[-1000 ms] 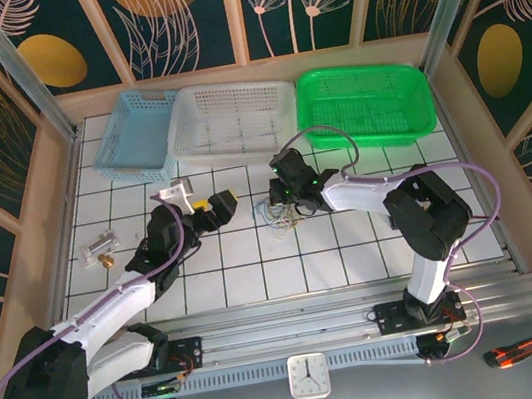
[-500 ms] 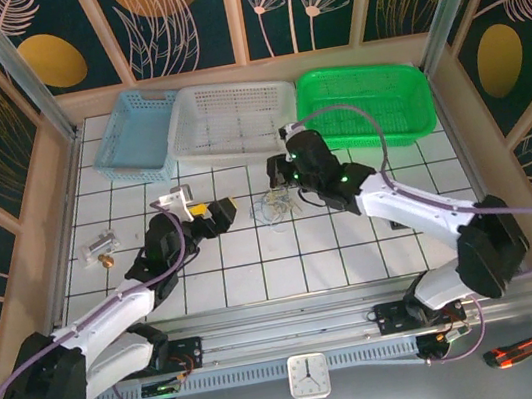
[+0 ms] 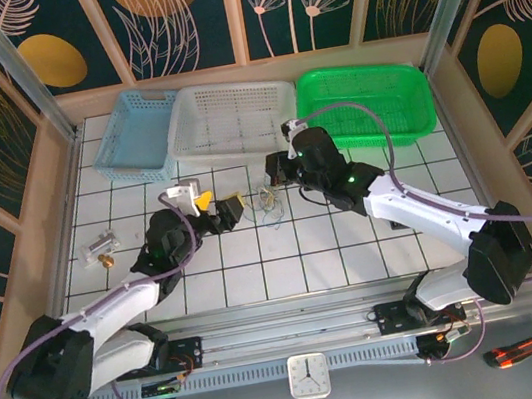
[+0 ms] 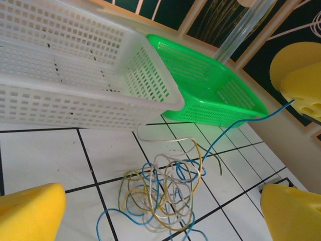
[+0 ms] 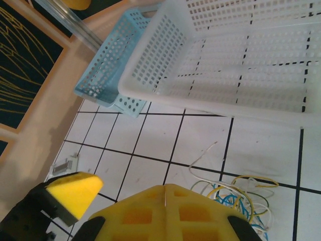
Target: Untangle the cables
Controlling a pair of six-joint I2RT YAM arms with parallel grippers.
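Since the cables [image 3: 270, 202] lie in a loose tangle on the tiles between both grippers, the left gripper [image 3: 223, 207] sits just short of them with its yellow fingers [image 4: 30, 211] spread wide. The right gripper [image 3: 276, 175] pinches one blue strand [image 4: 235, 128] rising from the pile, with the white basket [image 3: 233, 119] just beyond.

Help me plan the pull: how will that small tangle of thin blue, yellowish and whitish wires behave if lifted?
Probably floppy and light: the tangle of thin coloured wires lies in loose curls. Likely snaggy: its blue strand rises toward the right gripper, loops interlaced, so the clump may follow.
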